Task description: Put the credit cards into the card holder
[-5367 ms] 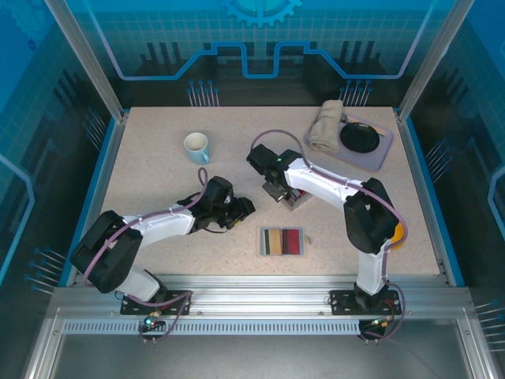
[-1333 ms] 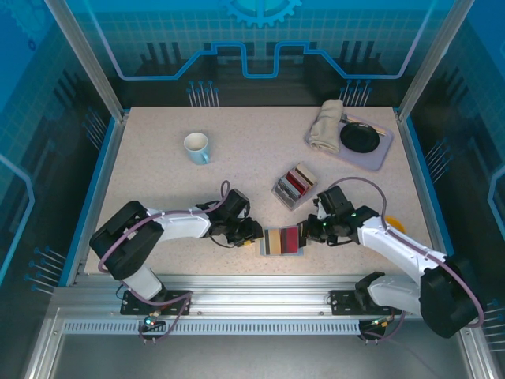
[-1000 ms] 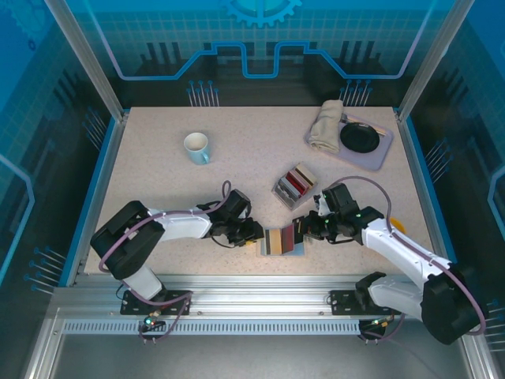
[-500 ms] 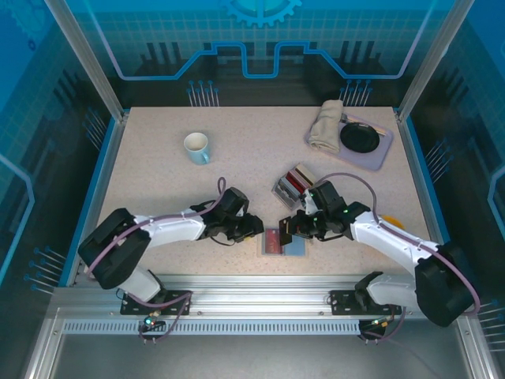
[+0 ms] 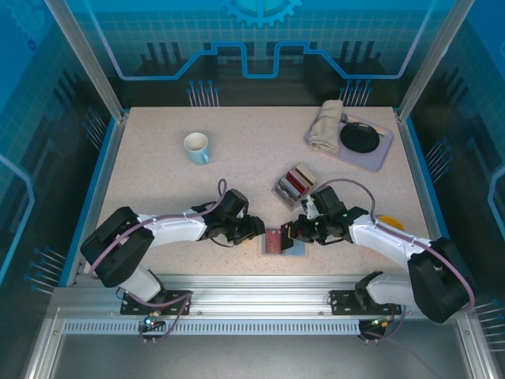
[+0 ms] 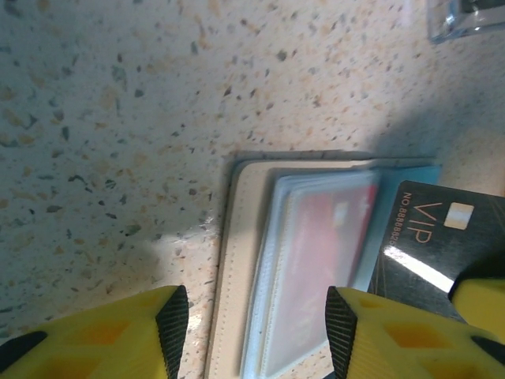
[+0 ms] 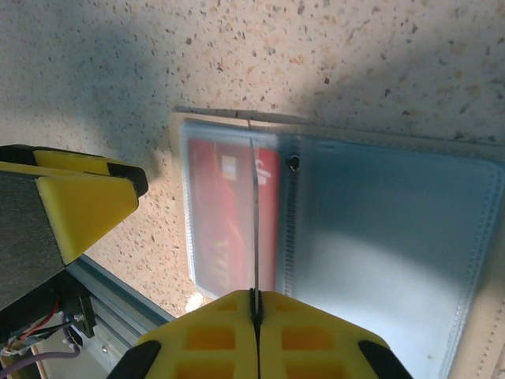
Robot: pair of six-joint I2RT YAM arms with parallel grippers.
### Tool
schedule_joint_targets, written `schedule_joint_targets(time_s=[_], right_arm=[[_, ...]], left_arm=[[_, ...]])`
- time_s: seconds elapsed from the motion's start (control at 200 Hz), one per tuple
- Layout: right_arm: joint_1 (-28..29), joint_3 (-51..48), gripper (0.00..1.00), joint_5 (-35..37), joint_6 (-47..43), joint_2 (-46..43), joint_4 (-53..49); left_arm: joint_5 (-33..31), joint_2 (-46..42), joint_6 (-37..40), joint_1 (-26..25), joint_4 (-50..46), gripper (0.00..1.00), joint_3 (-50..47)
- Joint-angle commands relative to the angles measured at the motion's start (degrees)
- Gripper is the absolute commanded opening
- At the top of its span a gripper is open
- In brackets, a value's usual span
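My left claw (image 6: 256,324) had widened over the stitched beige card holder (image 6: 233,237), while my right claw (image 7: 254,298) pinched, seemingly, the glossy black card (image 6: 422,251) edge-on.

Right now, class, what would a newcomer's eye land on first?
Both arms meet over the open card holder at the near edge of the table. The right end effector pinches a black VIP card edge-on above its sleeves, one holding a red card; the open left end effector hovers alongside.
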Motion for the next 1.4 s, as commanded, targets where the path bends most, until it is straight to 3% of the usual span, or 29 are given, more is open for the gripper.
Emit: schedule_joint_targets(time_s=[0.0,0.215,0.63,1.186,1.396], right_arm=[[-0.8,-1.5,0.06,-1.6,0.5,1.1,3.1],[-0.8,-3.8,0.06,-2.0,1.8,2.9,6.8],[-0.7,-6.3,0.05,-4.4,4.8,5.2,13.3],[-0.2,-7.0,0.05,-4.6,4.6,4.5,9.6],[0.4,-7.5,0.05,-5.8,6.7,5.8,12.6]], left_arm=[[2.1,1.5,1.9,-0.6,-0.1,0.52,1.9],[2.8,3.5,2.1,-0.9,-0.1,0.47,2.5],[2.4,5.7,0.7,-1.6,0.6,0.27,1.8],[1.0,5.0,-0.2,-1.7,0.1,0.23,1.4],[1.2,4.9,-0.5,-1.7,0.6,0.23,1.4]])
